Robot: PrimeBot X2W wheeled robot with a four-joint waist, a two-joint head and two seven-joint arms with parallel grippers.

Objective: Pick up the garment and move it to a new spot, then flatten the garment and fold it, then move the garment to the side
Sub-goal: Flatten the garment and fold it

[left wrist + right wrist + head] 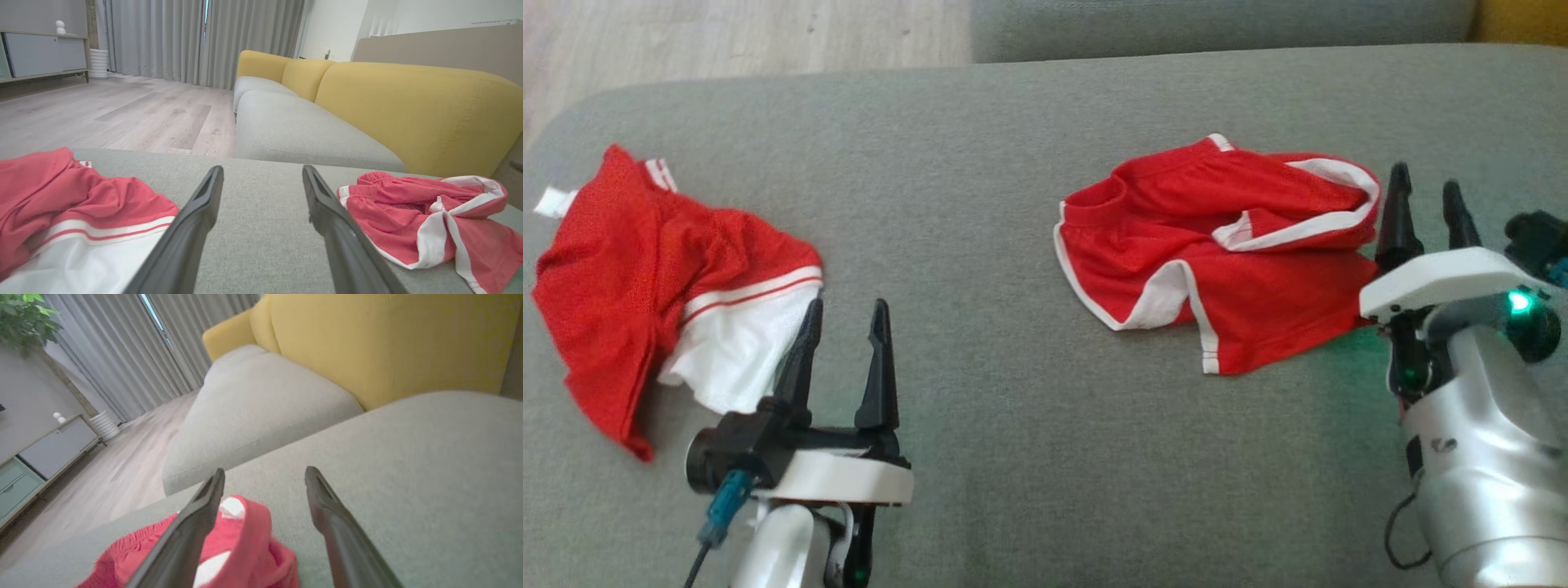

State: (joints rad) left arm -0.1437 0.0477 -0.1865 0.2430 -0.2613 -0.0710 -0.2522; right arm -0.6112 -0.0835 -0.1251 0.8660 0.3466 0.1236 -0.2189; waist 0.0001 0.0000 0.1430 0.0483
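The garment, a pair of red shorts with white trim (1217, 245), lies crumpled on the right half of the grey cushion (1013, 408). My right gripper (1425, 181) stands open at the shorts' right edge. In the right wrist view its fingers (192, 526) are spread, and a fold of the red shorts (253, 539) lies under the left finger and partly between the two. My left gripper (847, 306) is open with nothing in it, low over the cushion. In the left wrist view the shorts (416, 216) lie to the right of that gripper (261, 169).
A second red garment with a white band (662, 286) lies bunched at the cushion's left end, just left of my left gripper. Wooden floor (727, 41) lies beyond the far left edge. A grey and yellow sofa (367, 94) stands behind.
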